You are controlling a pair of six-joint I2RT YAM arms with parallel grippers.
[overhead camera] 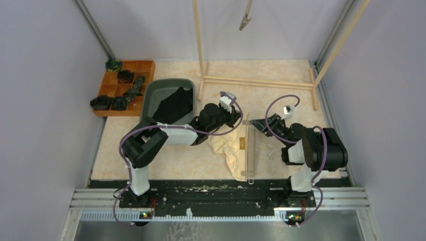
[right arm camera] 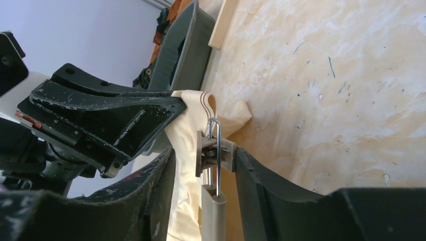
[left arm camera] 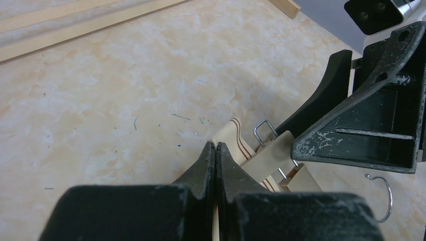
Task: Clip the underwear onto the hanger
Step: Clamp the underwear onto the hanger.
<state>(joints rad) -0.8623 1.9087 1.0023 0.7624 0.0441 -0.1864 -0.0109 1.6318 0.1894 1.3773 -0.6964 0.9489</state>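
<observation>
The cream-yellow underwear (overhead camera: pixel 224 149) lies on the table beside the wooden hanger (overhead camera: pixel 249 150), which lies flat. My left gripper (left arm camera: pixel 216 150) is shut on the cream waistband (left arm camera: pixel 236 131), which has brown stripes, and holds it against the hanger's far clip (left arm camera: pixel 274 148). My right gripper (right arm camera: pixel 206 165) is open and straddles that clip (right arm camera: pixel 216 150). Its right finger (right arm camera: pixel 256 175) touches the clip, and the cream cloth (right arm camera: pixel 188 150) lies between the clip and the left finger. The black underwear (overhead camera: pixel 173 103) lies in the grey bin (overhead camera: pixel 150 95).
A wooden rack frame (overhead camera: pixel 256 81) stands at the back, with a clip (overhead camera: pixel 244 21) hanging above it. An orange compartment tray (overhead camera: pixel 145 65) with dark items sits at the back left. The hanger's wire hook (left arm camera: pixel 384 196) lies on the table.
</observation>
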